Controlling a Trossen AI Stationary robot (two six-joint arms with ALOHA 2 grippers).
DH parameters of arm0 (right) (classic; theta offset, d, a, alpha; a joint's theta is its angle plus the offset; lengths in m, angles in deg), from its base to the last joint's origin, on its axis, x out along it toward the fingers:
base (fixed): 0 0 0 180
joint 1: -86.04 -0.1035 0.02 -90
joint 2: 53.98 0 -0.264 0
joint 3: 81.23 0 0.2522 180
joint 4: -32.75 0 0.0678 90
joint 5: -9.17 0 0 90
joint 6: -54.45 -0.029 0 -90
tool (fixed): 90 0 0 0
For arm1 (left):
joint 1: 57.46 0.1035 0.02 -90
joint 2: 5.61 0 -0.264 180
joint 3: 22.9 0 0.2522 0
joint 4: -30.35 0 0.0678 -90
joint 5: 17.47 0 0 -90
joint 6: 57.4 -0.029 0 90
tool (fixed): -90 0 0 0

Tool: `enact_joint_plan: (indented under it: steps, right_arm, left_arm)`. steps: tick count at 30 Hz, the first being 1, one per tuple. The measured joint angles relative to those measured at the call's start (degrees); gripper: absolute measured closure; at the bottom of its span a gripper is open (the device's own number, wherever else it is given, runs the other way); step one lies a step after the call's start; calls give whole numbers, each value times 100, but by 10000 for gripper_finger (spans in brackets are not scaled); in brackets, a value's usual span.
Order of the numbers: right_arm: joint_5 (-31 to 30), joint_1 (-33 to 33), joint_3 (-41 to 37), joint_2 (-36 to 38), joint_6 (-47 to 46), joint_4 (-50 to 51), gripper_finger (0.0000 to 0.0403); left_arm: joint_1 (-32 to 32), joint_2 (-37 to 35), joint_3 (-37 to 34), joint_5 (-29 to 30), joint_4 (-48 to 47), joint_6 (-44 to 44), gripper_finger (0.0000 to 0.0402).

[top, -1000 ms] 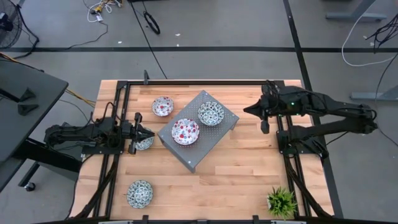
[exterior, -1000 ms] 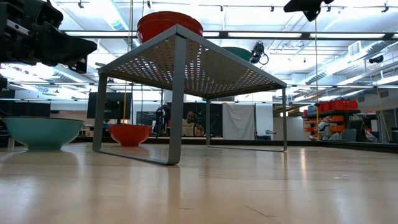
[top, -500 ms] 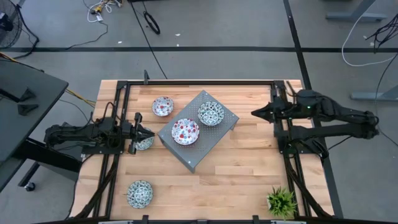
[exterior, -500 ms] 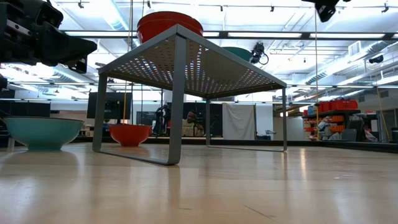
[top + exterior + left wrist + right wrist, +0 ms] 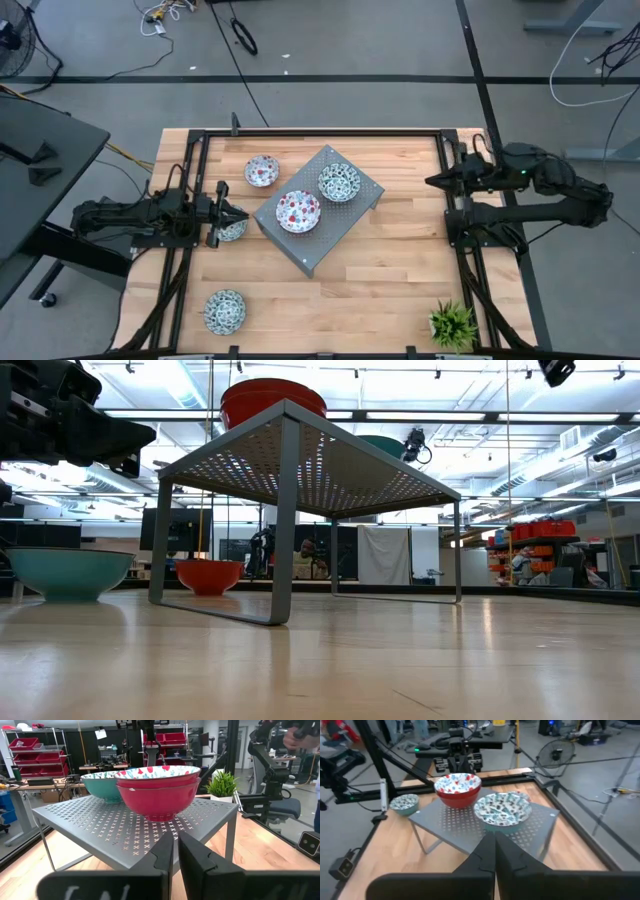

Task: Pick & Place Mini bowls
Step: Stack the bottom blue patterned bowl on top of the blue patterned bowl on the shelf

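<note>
Your right gripper [image 5: 432, 181] is empty, fingers closed, at the table's right edge. Three mini bowls [image 5: 298, 211] sit on the grey shelf [image 5: 310, 252] — next, your left gripper [image 5: 244, 214], fingers nearly closed, stays still while your right arm draws back off the table.

Both arms are matte black, built of rounded jointed segments, mounted on black metal rail frames. The right arm [image 5: 530, 190] carries a small green indicator light near its wrist. Each matte black two-fingered hand [image 5: 175, 857] has flat, angular, tapering black fingers.
</note>
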Motion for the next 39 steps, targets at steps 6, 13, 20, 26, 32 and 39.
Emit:
enact_joint_plan:
  steps: [6,13,20,26,32,39]
  right_arm:
    - [-60,0,655,1,218,596,403]
    - [-55,0,1540,-170,374,1479,403]
    - [-55,-20,2456,-520,482,2289,403]
    - [-93,-154,3091,-767,566,2910,403]
    - [-284,-337,3710,-952,405,3192,403]
    - [-328,-396,4303,-1206,346,3536,403]
  left_arm:
    - [-2,0,-2,0,-1,0,372]
    - [0,-1,0,0,-1,0,372]
    - [0,1,-2,0,-2,0,372]
    - [-1,1,-1,0,-2,0,372]
    - [-1,-1,0,0,-1,1,372]
    - [-2,-1,0,0,0,0,372]
